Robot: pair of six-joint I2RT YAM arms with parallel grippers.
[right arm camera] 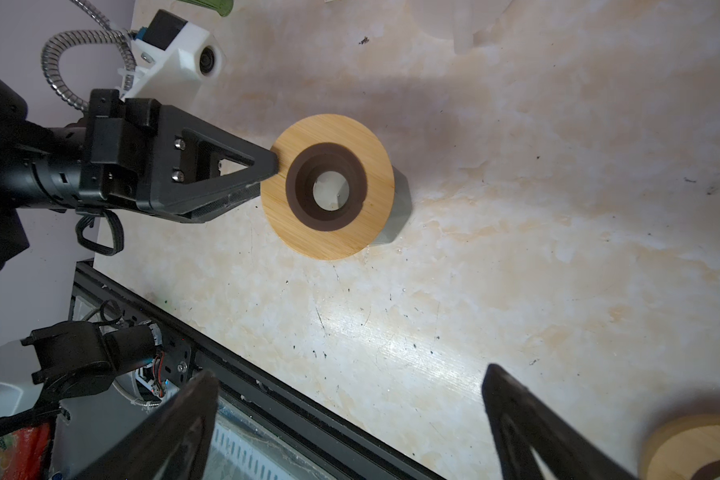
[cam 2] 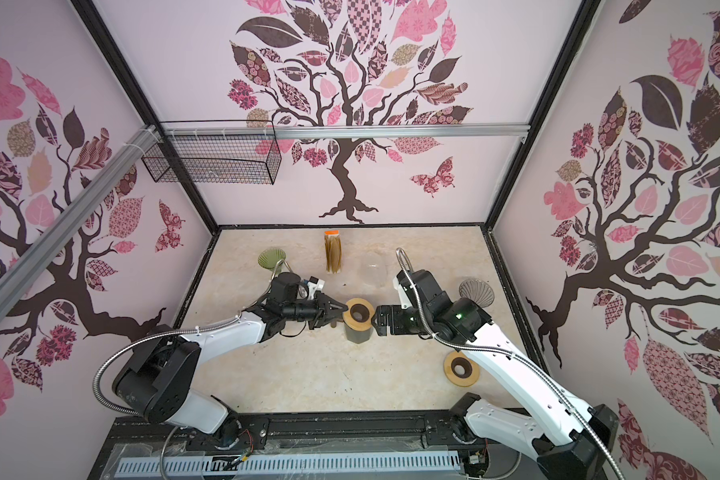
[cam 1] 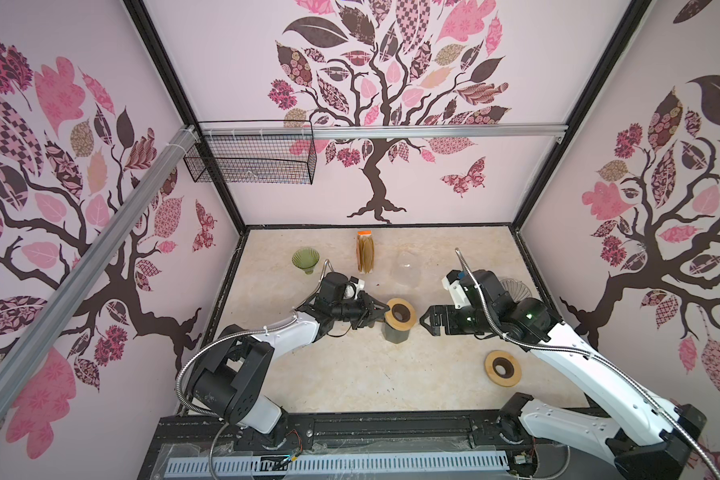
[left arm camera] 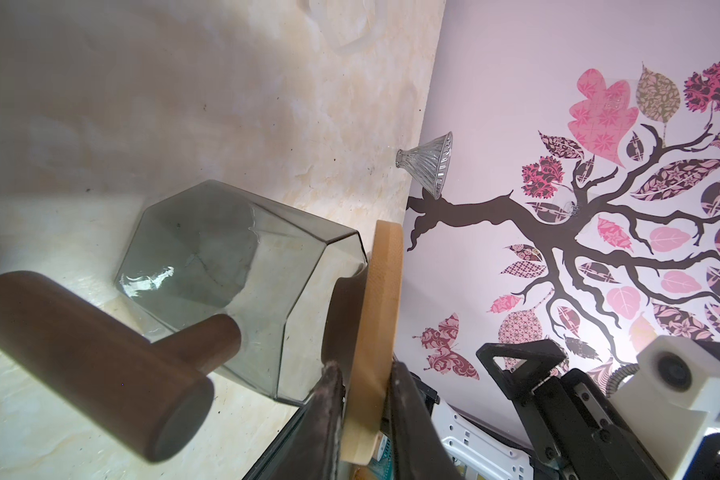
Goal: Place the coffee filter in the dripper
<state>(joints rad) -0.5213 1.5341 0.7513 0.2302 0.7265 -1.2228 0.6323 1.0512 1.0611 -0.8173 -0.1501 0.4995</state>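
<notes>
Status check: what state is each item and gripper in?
Smoky hexagonal glass carafe: upright, ring on top.
Bamboo ring with brown collar: seated on carafe, hole empty.
Second bamboo ring: lying flat.
Green glass dripper: mouth up, no filter.
Grey ribbed glass dripper: mouth up, no filter.
Brown paper filter pack: standing on end.
Left gripper: straddling ring's rim, grip unclear.
Right gripper: open, empty.

Wooden ring (cam 1: 400,313) on glass cup (cam 1: 395,336) at centre, left gripper (cam 1: 385,309) at its left rim, right gripper (cam 1: 425,320) just right of it, second wooden ring (cam 1: 503,368) front right, filter pack (cam 1: 365,253) behind, dripper (cam 1: 305,259) back left.
</notes>
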